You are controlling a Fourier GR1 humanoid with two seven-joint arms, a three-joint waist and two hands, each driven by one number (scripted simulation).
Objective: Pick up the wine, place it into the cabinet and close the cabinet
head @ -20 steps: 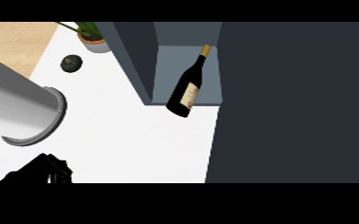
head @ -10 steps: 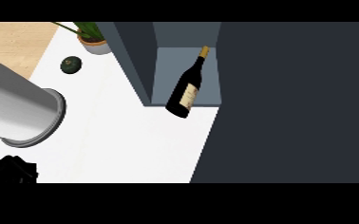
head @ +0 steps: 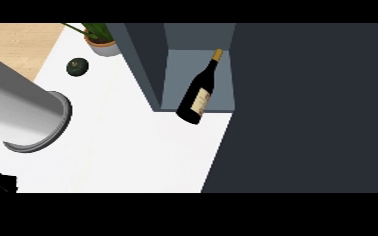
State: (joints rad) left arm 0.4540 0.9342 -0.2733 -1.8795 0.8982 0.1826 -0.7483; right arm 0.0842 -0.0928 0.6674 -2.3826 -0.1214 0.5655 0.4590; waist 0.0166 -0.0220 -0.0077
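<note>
Far to the right of the left hand (head: 6,182), of which only a dark tip is seen at the lower left edge, the wine bottle (head: 200,91) lies inside the open cabinet (head: 198,65), base past its front edge. Whether the fingers are open cannot be told; the right hand is not seen. Glass is judged heavy, slippery and breakable; the wide body is best grasped. The white counter (head: 133,150) has free room.

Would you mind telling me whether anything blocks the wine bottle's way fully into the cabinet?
Nothing visible does. The bottle lies tilted, neck already inside the open cabinet, base jutting over its front edge above the counter. The bare compartment floor around it holds nothing else. The dark door stands at the right.
</note>
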